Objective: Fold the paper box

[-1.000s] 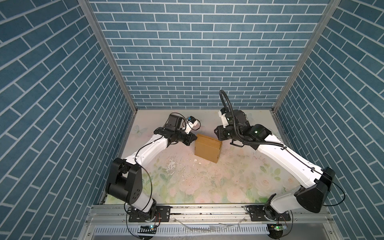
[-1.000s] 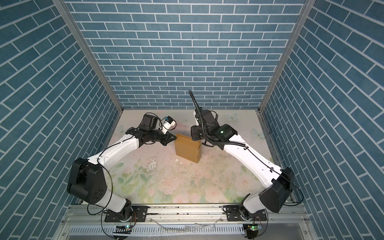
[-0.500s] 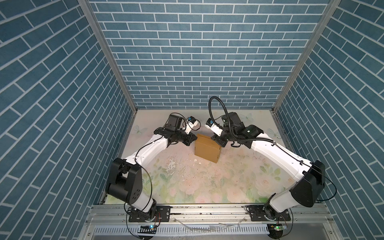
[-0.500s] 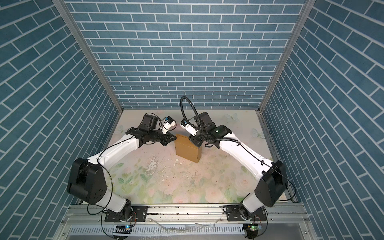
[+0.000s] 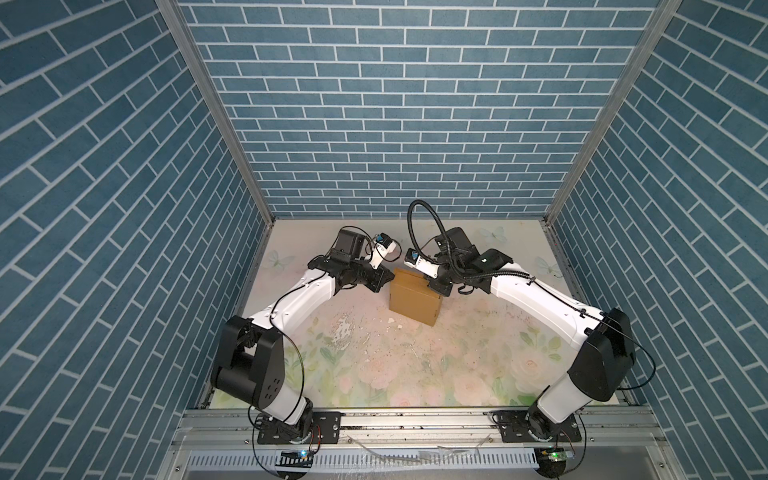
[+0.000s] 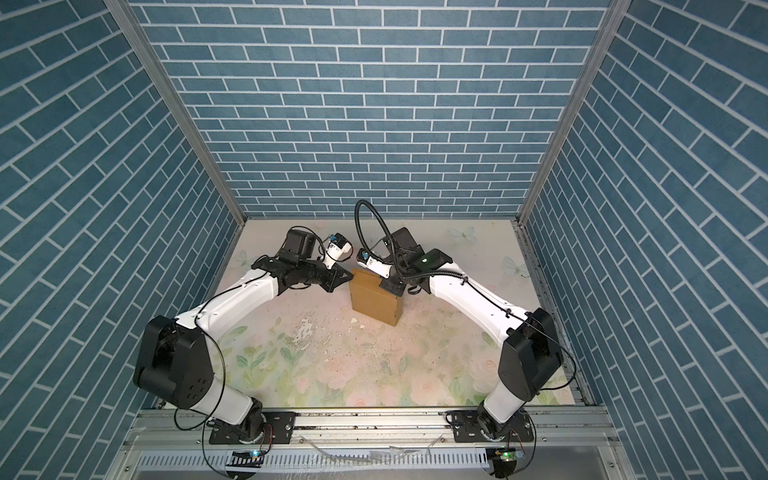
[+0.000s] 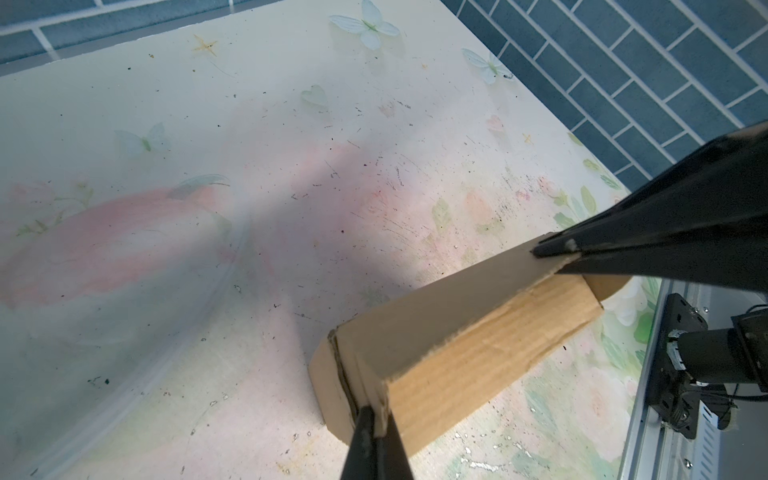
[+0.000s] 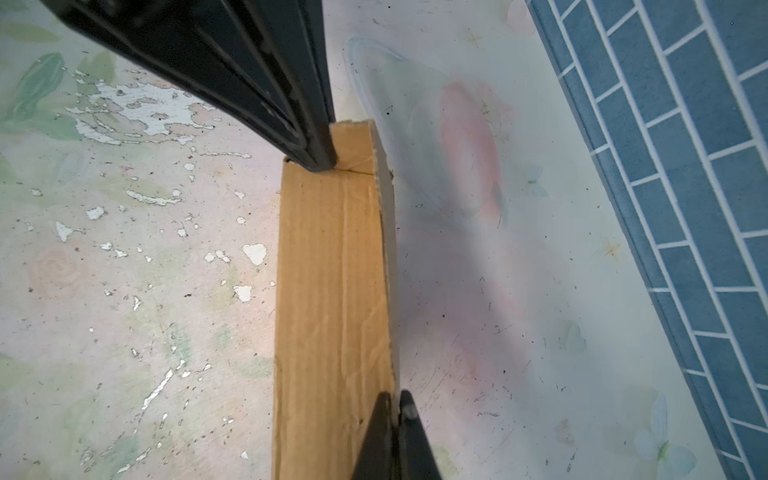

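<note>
the right tool (image 5: 434, 286) has just swung in from beside the box (image 5: 415, 301), come down on its top right corner and snapped shut; a second ago it hung off to the right with its jaws partly apart. in the right wrist view its two fingers are pressed together over the thin back edge of the box's narrow top, so it looks clenched on that cardboard edge rather than on air. the left tool (image 5: 386, 279) has not moved: it stays clenched on the opposite top corner, and the left wrist view shows a sliver of cardboard pinched between its fingers (image 7: 365, 432). this likely means the box is now gripped at both upper corners, which would suit pressing a last flap home or steadying the box to finish; the folding looks nearly complete. the box stands on edge on the desk (image 5: 457, 374), toward the back and about midway between the two arms, where it stood in the earlier views, turned a little askew. it is plain brown cardboard, already a closed slim block. a broad flat face looks toward the front. a narrow ridged face on top has frayed, slightly crushed edges. rounded flap corners show at its ends in the left wrist view, and no flap is seen standing open.
</note>
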